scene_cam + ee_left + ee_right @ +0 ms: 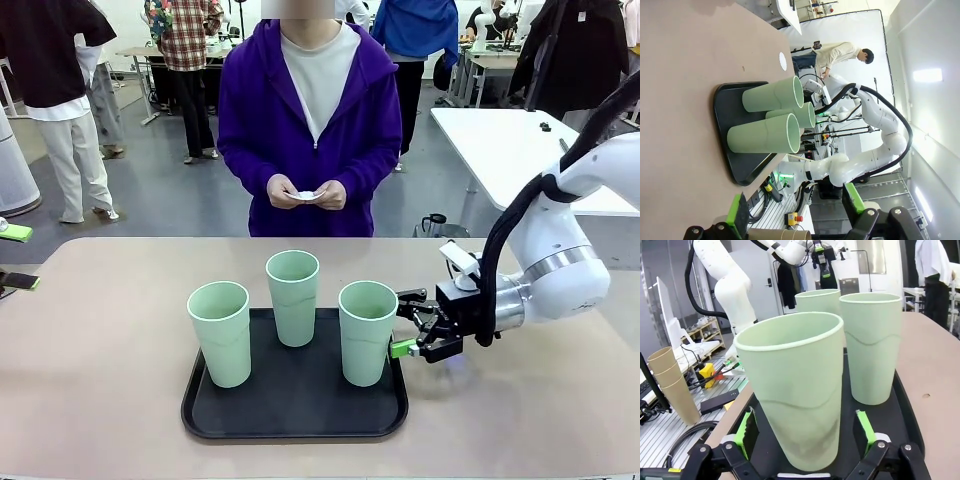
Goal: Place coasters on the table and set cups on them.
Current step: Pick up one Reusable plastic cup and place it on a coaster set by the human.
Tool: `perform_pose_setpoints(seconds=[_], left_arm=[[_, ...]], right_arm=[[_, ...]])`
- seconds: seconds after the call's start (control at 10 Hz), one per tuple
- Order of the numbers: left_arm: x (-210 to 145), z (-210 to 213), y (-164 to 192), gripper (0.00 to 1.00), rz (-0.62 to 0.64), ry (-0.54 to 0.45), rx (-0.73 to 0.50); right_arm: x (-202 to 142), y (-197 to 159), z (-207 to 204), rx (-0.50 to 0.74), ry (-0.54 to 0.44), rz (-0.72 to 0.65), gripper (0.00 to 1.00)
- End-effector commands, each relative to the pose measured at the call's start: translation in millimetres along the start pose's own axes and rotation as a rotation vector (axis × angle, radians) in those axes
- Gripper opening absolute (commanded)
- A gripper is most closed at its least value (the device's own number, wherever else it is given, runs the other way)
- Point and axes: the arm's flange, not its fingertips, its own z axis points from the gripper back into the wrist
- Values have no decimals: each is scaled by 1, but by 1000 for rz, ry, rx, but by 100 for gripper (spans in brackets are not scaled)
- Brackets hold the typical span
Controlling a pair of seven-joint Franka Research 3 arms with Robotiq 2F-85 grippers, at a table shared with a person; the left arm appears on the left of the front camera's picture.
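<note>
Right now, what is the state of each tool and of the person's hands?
Left tool: open, holding nothing.
Right tool: open, fingers on both sides of a cup.
Person's hands: holding white coasters.

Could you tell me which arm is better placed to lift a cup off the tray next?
The right: the open right gripper brackets the nearest cup on the tray, one finger either side in its wrist view; the left gripper hangs well back from the cups.

You see pale mint-green cups (294,296) on a black tray (300,400) (both plain), a beige table (100,380) and a purple jacket (260,120).
</note>
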Motion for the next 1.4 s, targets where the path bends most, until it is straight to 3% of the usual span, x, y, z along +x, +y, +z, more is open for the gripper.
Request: perform_pose_setpoints(seconds=[0.0, 1.3], left_arm=[[1, 0, -1, 100, -16, -8, -17], [1, 0, -1, 100, -16, -8, -17]], right_arm=[[-1, -6, -8, 35, -20, 8, 100], [-13, -16, -59, 145, 25, 3, 100]])
